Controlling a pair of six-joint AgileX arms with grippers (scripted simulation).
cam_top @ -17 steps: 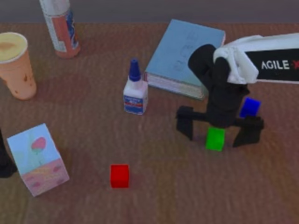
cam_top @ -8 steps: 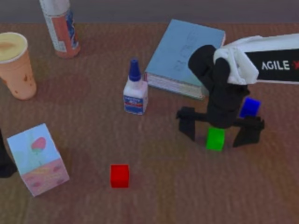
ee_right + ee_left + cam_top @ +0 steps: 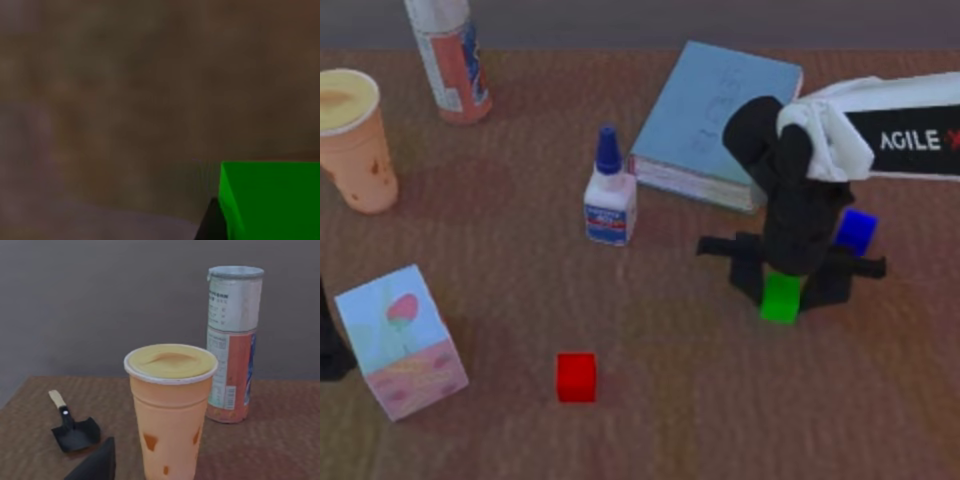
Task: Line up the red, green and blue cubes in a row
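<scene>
On the right half of the table, the green cube sits between the black fingers of my right gripper, which is shut on it. In the right wrist view the green cube fills the corner beside one dark finger. Just behind the gripper, to its right, the blue cube is partly hidden by the arm. The red cube lies alone near the front middle. My left gripper stays parked at the left edge.
A glue bottle and a blue book stand behind the green cube. A pictured box, an orange cup and a tall can occupy the left side. A small black scoop lies beside the cup.
The right gripper's fingers have drawn in from wide apart onto the sides of the green cube. The cubes and the left arm have not moved.
</scene>
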